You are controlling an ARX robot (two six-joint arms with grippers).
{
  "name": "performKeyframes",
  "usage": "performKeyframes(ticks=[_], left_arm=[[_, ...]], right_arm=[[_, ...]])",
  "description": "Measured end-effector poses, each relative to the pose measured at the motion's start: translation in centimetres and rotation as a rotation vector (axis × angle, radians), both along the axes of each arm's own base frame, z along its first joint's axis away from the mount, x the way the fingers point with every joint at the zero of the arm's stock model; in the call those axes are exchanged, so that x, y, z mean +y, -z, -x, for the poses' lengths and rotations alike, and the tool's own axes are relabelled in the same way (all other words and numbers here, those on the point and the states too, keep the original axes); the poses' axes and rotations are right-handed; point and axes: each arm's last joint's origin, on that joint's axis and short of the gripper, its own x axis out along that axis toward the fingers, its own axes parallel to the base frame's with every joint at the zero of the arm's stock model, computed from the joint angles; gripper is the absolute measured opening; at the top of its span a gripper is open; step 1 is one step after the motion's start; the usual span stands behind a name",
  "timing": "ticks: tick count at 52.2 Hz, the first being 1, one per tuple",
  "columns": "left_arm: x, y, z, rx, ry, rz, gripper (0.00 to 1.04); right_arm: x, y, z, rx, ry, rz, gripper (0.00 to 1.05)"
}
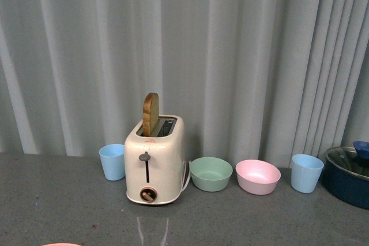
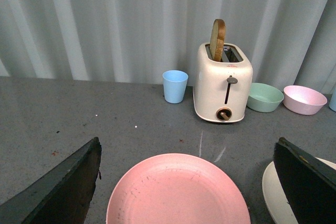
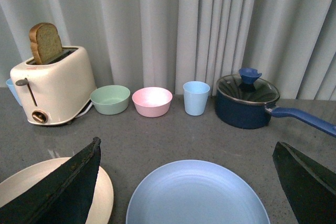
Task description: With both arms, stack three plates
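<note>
Toward the robot's left on the grey surface [image 2: 47,114] lies the pink plate [image 2: 178,192], flat and right way up. The left pincer [image 2: 187,141] is over it with its two dark fingers [image 2: 60,187] spread wide apart and gripping nothing; the plate shows between them, apparently untouched. Just beside it to the right, across a narrow strip of bare surface, lies the cream plate [image 3: 21,187], partly hidden by a finger in both wrist views. Furthest right is the light blue plate [image 3: 197,195], also separated by a small gap. The right pincer [image 3: 187,142] hangs over it, likewise open and empty.

All three plates look thin, stiff and matte, probably a light plastic-like material, so weight should be no trouble and breakage seems unlikely. The likelier problem is sliding: a sideways push would probably skate a plate across the smooth surface. The rims sit low and the walls are shallow, so the only real hold is the lip, one finger above and one slipped beneath. A plate held by one edge will tend to droop, so a deep bite seems wise. The toaster [image 2: 223,85] and the bowls behind stand well apart from the plates.
</note>
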Motion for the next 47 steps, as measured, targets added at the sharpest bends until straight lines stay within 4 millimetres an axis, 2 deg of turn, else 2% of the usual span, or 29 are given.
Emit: performKeyframes(ticks=[47], left_arm=[[0.0, 0.0, 0.0, 0.0, 0.0, 0.0, 0.98]], right_arm=[[0.0, 0.0, 0.0, 0.0, 0.0, 0.0, 0.97]])
